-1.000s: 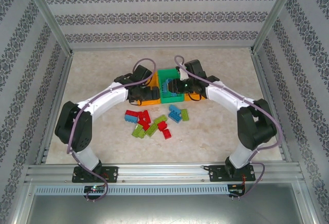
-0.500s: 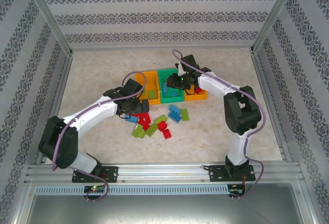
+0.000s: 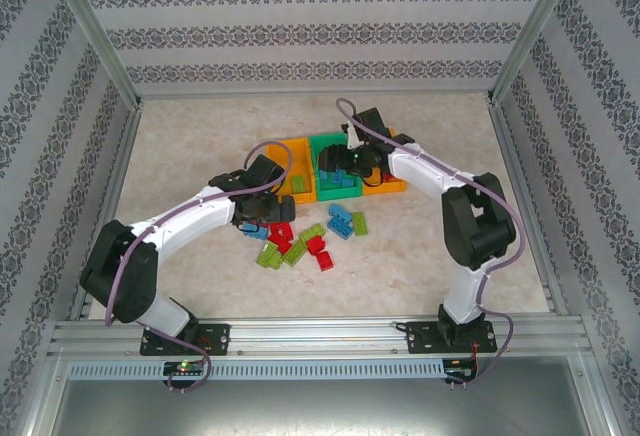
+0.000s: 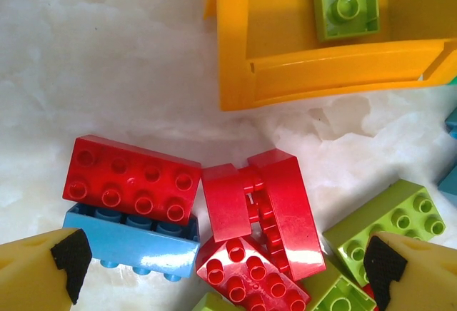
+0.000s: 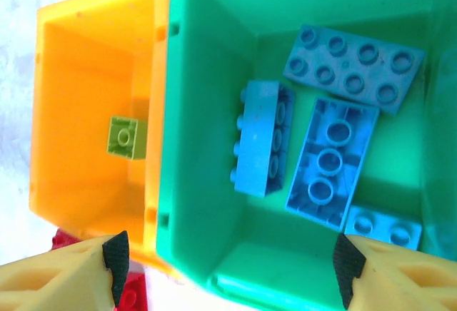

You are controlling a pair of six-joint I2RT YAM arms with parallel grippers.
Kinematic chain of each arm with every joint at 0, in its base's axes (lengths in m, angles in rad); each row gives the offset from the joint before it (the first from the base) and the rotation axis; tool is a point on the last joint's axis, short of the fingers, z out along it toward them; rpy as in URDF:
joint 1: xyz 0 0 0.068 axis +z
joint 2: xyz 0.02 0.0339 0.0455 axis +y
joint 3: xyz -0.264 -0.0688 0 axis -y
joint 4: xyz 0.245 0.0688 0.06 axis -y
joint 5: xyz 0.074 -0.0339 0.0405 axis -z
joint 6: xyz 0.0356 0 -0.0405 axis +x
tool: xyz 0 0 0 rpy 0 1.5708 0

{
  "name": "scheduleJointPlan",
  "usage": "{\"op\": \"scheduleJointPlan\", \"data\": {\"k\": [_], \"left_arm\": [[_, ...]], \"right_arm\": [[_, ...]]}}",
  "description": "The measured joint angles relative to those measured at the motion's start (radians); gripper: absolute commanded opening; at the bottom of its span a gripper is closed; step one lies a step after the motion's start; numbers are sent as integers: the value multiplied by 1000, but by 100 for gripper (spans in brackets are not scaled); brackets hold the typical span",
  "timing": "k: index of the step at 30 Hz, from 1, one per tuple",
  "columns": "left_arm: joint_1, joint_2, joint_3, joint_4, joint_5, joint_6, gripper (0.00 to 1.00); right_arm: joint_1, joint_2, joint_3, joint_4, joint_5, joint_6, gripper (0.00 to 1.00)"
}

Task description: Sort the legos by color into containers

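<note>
The containers stand in a row: a left orange bin [image 3: 296,148], a green bin [image 3: 322,142] and a right orange bin [image 3: 392,186]. My left gripper [image 3: 262,220] [image 4: 225,272] hangs open over the pile of legos. Between its fingers lie red bricks [image 4: 275,204], beside a red brick [image 4: 132,179] stacked on a blue brick [image 4: 132,245]. My right gripper [image 3: 336,166] [image 5: 232,262] is open and holds nothing above the green bin [image 5: 207,182], where several blue bricks [image 5: 260,140] lie. One lime green brick [image 5: 127,138] [image 4: 346,1] rests in the left orange bin [image 5: 86,182] [image 4: 307,68].
Loose legos lie on the table in front of the bins: red [image 3: 320,251], blue [image 3: 343,221] and lime green [image 3: 270,254]. A lime green brick [image 4: 389,218] sits by my left gripper's right finger. Patterned walls and metal posts enclose the table.
My left gripper has swung from over the left orange bin down to the pile. My right gripper has opened over the green bin.
</note>
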Motion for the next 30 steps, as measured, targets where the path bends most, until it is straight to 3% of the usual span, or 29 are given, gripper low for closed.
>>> {"op": "scheduleJointPlan", "data": {"k": [4,12,17,30], "left_arm": [[0,-25,-17,2,-26,-23,99],[23,-87,-33,2,-77,-37,99],[47,-102,-71,2,-93,-51,99],[48,-105,-85,1,-97,-68,99]], "right_arm": [[55,-140,-119,10,40,-58,81],[267,-334,-390,43,150,-172,81],[333,-330,-470,43,204,-177,82],[430,-206,-440,58,245,-179,81]]}}
